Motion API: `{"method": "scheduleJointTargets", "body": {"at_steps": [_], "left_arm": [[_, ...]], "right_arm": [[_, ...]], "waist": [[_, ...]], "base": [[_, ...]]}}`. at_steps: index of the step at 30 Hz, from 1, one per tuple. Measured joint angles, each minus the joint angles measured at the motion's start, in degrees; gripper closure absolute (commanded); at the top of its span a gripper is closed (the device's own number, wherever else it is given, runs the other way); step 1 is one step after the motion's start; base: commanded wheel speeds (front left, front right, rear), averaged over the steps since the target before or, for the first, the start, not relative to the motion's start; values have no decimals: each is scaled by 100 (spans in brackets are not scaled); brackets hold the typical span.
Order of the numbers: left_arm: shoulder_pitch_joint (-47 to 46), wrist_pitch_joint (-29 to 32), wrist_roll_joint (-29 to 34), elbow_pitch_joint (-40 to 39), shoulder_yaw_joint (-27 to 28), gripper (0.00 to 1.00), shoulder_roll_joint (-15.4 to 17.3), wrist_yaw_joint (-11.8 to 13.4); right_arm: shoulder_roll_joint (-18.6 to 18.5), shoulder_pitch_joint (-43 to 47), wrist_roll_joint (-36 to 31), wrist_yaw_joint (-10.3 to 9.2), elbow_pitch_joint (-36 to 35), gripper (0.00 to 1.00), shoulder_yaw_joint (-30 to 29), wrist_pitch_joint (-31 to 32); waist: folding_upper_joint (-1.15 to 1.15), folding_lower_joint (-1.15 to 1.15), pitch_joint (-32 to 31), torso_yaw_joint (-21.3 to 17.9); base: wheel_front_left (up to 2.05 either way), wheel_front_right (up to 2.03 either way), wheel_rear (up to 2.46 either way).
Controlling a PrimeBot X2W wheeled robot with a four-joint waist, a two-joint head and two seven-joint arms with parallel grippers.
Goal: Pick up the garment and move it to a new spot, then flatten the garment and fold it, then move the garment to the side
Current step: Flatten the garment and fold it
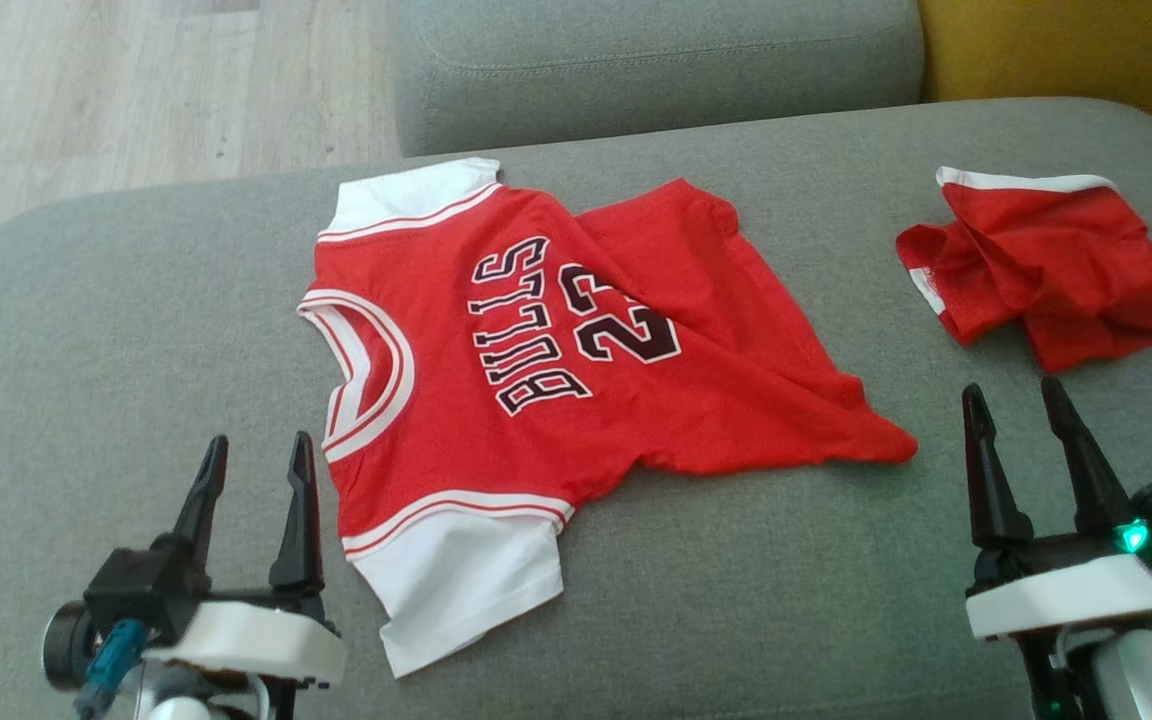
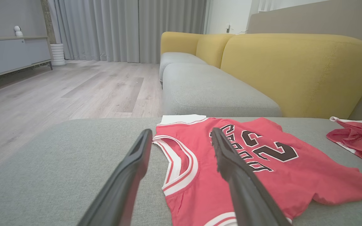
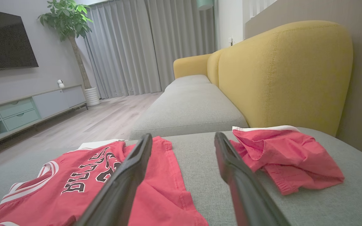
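Observation:
The garment (image 1: pixel 556 330) is a red jersey with white sleeves and "BULLS 23" on it. It lies mostly spread out on the grey sofa seat (image 1: pixel 136 300), its hem corner rumpled toward the right. My left gripper (image 1: pixel 261 440) stands open just left of the collar, with nothing between its fingers. In the left wrist view the jersey (image 2: pixel 200 188) lies under and beyond the open left gripper (image 2: pixel 181 130). My right gripper (image 1: pixel 1010 387) is open and empty too, to the right of the hem corner. The right wrist view has the jersey (image 3: pixel 58 188) at the lower left of the right gripper (image 3: pixel 183 134).
A second red piece of clothing (image 1: pixel 1046 270) with white trim lies crumpled at the right of the seat, just beyond my right gripper. A yellow backrest (image 1: pixel 1066 50) rises at the far right. Another grey seat (image 1: pixel 656 60) adjoins behind, and wooden floor (image 1: pixel 136 80) lies off the far left edge.

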Motion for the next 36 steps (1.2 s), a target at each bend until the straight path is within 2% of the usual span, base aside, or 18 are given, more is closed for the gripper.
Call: {"method": "scheduleJointTargets", "body": {"at_steps": [6,10,11,17,23,27,36], "left_arm": [[29,0,168,87,185,0,-176,-210],[31,9,168,274,177,0,-283,-396],[46,299,23,453,142,0,-292,-491],[50,1941,-258,637,-148,0,-231,-612],[53,2960,-482,499,-334,0,-185,-616],[53,3392,-612,517,-442,0,-172,-649],[46,3858,-783,665,-620,0,-225,-716]], "right_arm": [[-5,0,-33,0,56,0,-2,45],[-9,-3,-20,0,185,0,-8,380],[-55,-8,-14,0,325,0,40,715],[-241,-459,138,0,844,0,213,1957],[-568,-1034,467,0,1343,0,491,2895],[-673,-1254,654,0,1688,0,622,3165],[-776,-1670,966,0,2234,0,982,3187]], "waist": [[0,0,25,-10],[0,0,41,-1],[0,0,52,8],[0,0,114,68],[0,0,253,190],[0,0,378,265],[0,0,568,366]], "base": [[0,0,0],[0,0,0],[0,0,0],[0,0,0],[0,0,0],[0,0,0],[0,0,0]]}}
